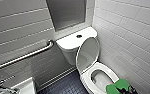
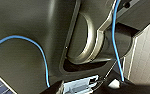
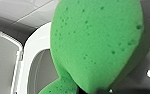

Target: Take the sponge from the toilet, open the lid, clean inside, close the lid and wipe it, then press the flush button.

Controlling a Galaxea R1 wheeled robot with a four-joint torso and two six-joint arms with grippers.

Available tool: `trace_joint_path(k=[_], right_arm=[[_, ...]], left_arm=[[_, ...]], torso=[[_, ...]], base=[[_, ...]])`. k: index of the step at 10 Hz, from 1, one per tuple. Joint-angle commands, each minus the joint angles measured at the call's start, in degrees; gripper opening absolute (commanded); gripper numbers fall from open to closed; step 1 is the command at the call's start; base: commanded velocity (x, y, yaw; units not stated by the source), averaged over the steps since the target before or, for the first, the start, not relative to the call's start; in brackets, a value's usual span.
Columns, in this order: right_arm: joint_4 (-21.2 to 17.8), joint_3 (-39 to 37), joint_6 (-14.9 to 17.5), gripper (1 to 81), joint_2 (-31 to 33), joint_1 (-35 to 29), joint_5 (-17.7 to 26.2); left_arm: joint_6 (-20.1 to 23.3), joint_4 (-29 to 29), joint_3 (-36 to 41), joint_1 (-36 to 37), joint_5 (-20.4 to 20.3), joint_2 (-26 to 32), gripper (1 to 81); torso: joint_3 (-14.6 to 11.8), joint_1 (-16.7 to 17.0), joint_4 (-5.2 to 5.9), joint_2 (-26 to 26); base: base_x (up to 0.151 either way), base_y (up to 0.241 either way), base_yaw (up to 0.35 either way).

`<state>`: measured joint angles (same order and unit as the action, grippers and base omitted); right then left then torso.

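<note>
While the lid [image 1: 88, 53] stands upright against the tank [image 1: 72, 42] | right gripper [image 1: 127, 89] fingers clamped on sponge [image 1: 115, 87] | sponge at front rim of toilet [image 1: 110, 72], bowl opening [image 1: 99, 78] just beyond it toward tank

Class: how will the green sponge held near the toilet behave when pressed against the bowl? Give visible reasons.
Probably soft and squashy: the sponge narrows to a pinched waist near the right gripper. Its pitted, porous surface suggests it is light and grips rather than slips.
</note>
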<state>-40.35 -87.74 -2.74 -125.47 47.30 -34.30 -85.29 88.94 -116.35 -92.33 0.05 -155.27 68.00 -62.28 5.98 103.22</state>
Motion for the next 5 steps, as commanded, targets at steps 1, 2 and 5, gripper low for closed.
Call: trace_joint_path(k=[1, 2, 5], right_arm=[[1.3, 6.3, 0.1, 1.0, 4.2, 1.0, 1.5], [2.2, 8.6, 0.1, 1.0, 4.8, 3.1, -1.0], [3.8, 11.4, 0.0, 1.0, 5.1, 9.0, -3.0]], left_arm=[[0.4, 1.6, 0.9, -2.4, 1.4, 0.2, 81.1], [0.4, 1.6, 0.9, -2.4, 1.4, 0.0, 81.1], [0.5, 1.9, 0.9, -2.4, 1.4, -0.3, 81.1]], torso=[[0.0, 0.0, 0.0, 0.0], [0.0, 0.0, 0.0, 0.0], [0.0, 0.0, 0.0, 0.0]], base=[[0.0, 0.0, 0.0], [0.0, 0.0, 0.0], [0.0, 0.0, 0.0]])
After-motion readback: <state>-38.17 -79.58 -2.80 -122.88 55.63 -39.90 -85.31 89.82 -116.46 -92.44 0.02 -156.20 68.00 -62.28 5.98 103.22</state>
